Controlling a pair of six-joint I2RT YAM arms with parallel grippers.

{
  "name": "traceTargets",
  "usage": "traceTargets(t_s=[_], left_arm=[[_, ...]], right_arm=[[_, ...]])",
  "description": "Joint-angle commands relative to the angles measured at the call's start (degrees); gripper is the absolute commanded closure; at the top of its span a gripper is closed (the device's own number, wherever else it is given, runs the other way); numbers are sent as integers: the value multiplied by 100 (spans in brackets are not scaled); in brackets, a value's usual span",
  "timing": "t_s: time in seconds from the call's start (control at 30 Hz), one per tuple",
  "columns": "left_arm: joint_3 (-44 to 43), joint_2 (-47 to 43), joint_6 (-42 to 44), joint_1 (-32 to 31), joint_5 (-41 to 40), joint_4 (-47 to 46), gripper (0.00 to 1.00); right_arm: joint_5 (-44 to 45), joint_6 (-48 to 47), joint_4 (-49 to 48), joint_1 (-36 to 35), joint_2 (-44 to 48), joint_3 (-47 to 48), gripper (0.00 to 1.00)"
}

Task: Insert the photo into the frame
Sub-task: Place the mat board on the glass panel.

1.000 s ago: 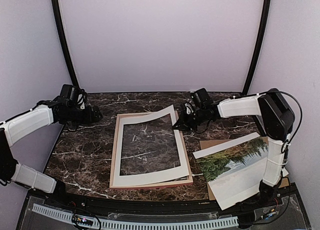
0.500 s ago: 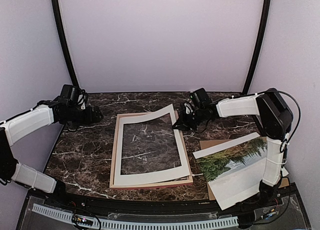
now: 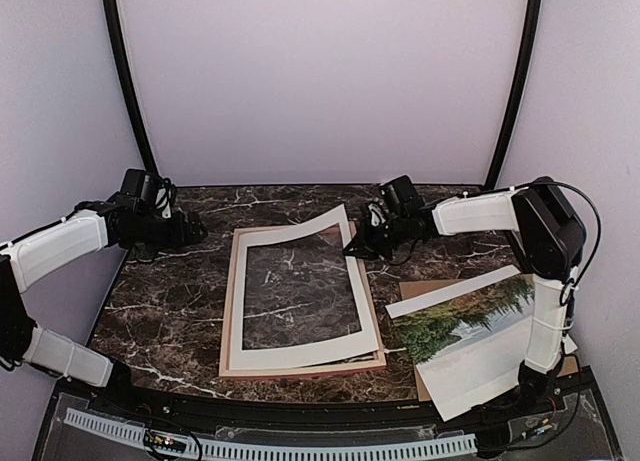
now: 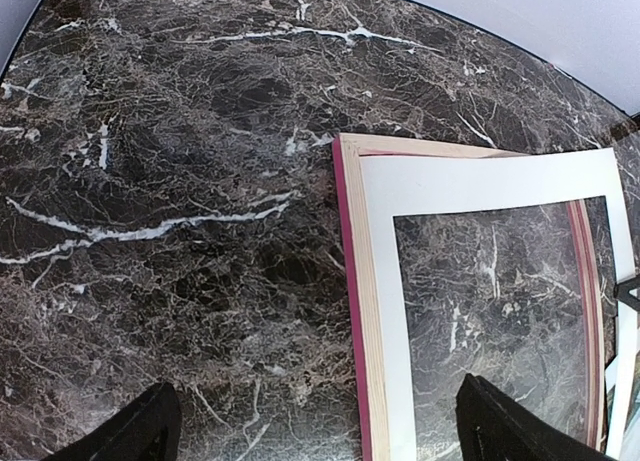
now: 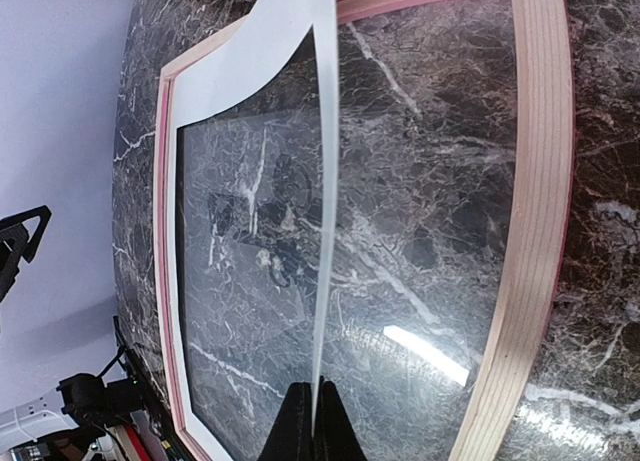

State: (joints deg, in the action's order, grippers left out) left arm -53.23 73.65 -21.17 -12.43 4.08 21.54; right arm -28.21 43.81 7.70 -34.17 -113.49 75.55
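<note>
Jaws of the right gripper (image 3: 352, 248) pinch the white mat (image 3: 300, 356), its far corner now higher off the frame (image 4: 360, 281), while the photo (image 3: 470, 326) lies aside at right; the left gripper (image 3: 197, 231) gapes wide.

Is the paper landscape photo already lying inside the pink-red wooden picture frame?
No, the paper landscape photo lies to the right of the pink-red wooden frame, outside it.

The frame (image 3: 228, 311) lies flat in the middle of the table (image 3: 160, 301), long side running front to back. Its thin rails show pale bare wood on top and pink-red along the edges. The photo (image 3: 465, 321) lies to its right, turned askew, showing green trees, pale sky and a white margin.
</note>
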Motion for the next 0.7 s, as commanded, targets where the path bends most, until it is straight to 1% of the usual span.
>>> traceTargets(t_s=[0.0,0.13,0.17,0.33,0.4,0.67], left_arm=[[-14,1,42,-14,58,-80,1],[-5,9,43,-14,77,-82,1],[-4,9,38,-14,87,-87,1],[1,-4,35,-23,108,-88,1],[4,-12,34,-23,123,-100,1],[31,-10,27,-47,145,-118,1]], right_arm=[[40,33,-269,-45,-130,67,100],[17,-12,-241,-71,-164,67,100],[21,-16,-239,-67,-162,53,98],[96,-50,-107,-104,-153,90,80],[184,-107,45,-131,-154,191,75],[788,-362,741,-302,-117,487,62]])
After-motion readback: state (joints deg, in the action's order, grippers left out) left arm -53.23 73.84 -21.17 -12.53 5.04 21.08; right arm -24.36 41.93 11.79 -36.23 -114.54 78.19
